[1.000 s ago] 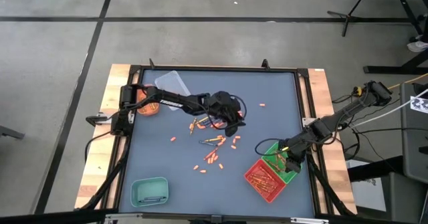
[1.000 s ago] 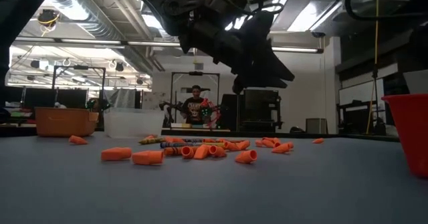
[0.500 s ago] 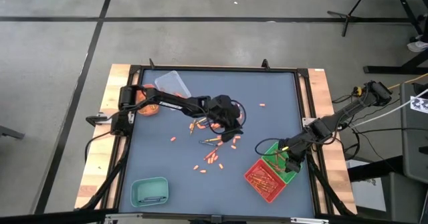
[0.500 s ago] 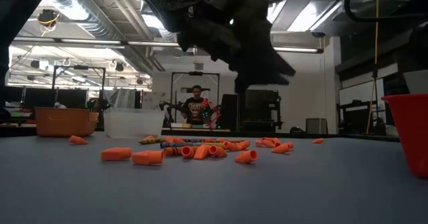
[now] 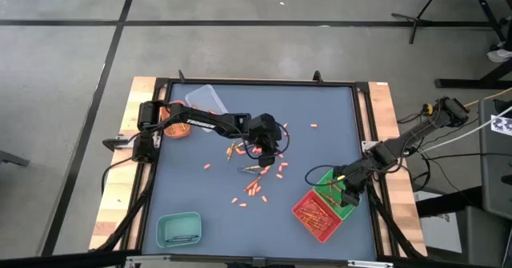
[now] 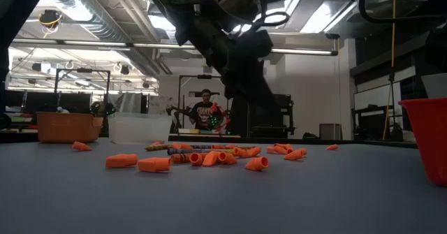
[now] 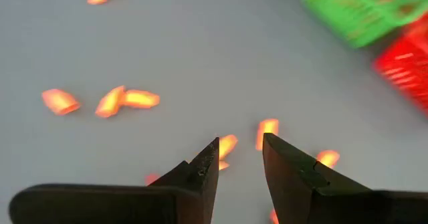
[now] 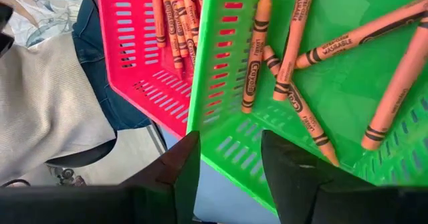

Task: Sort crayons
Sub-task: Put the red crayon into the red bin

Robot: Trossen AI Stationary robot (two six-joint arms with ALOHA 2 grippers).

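- The loose crayons (image 5: 254,186) lie scattered across the middle of the desk (image 5: 336,132) in the high view, mostly short orange pieces, in a band from frame centre down toward lower centre.
- Your left claw (image 5: 265,146) hangs right over the upper end of that scatter. In its wrist view the two fingers stand apart with nothing between them, and two orange pieces (image 7: 267,132) lie just beyond the tips, one almost in line with the gap.
- That nearest piece lies roughly along the line the claw is pointing, so in my judgement you need to turn the wrist, or pick a piece lying crosswise, before you close.
- Your left arm is far nearer the loose pieces, so this pick belongs to it.
- Your right claw (image 8: 231,158) sits at the lower right of the high view over the green tray (image 5: 335,191), fingers parted and empty. Orange crayons (image 8: 294,57) lie flat inside that tray, with the red tray (image 5: 316,214) touching it alongside.
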